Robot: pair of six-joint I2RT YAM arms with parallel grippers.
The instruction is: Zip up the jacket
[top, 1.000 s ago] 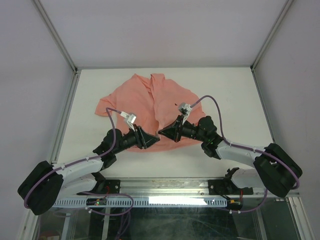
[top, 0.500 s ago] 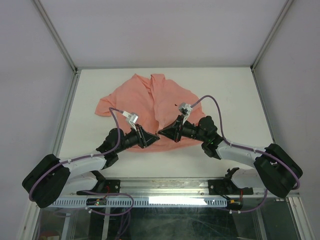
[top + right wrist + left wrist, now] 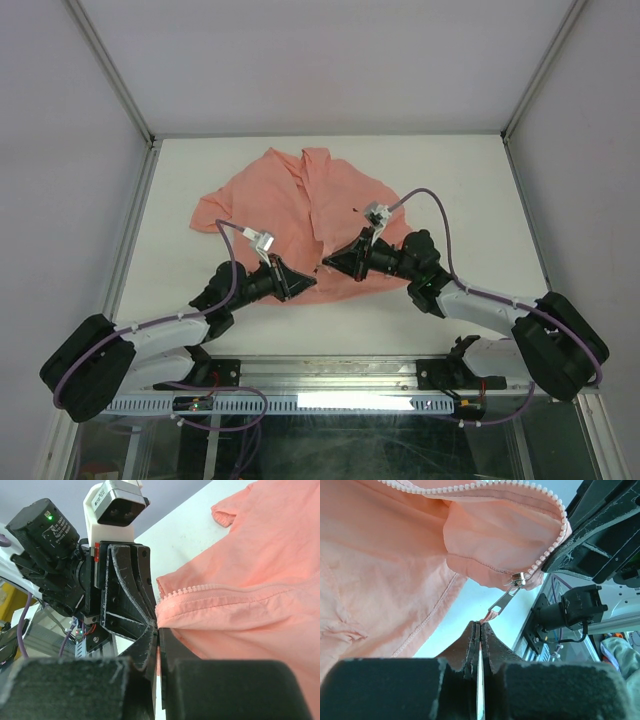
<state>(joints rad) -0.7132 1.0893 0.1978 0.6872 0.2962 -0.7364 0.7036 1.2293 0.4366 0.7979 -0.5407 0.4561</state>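
The salmon-pink jacket (image 3: 290,205) lies wrinkled on the white table, collar at the far side, with a tiny dark chest mark (image 3: 354,209). Both grippers meet at its near hem. My left gripper (image 3: 312,284) is shut on the pink tab of the zipper pull (image 3: 493,614); the metal slider (image 3: 518,580) sits at the low end of the zipper teeth (image 3: 470,487). My right gripper (image 3: 326,266) is shut on the jacket's hem corner (image 3: 172,611), just below a row of teeth (image 3: 200,588). In the wrist views the left gripper (image 3: 480,624) and the right gripper (image 3: 158,629) almost touch.
The table's near edge and a metal rail (image 3: 330,365) lie just behind both arms. Walls enclose the table at left, right and back. The left wrist camera (image 3: 117,502) shows close ahead in the right wrist view.
The right gripper has shifted slightly right with the hem; the left gripper has sunk a little. The right stays shut; the left has closed.
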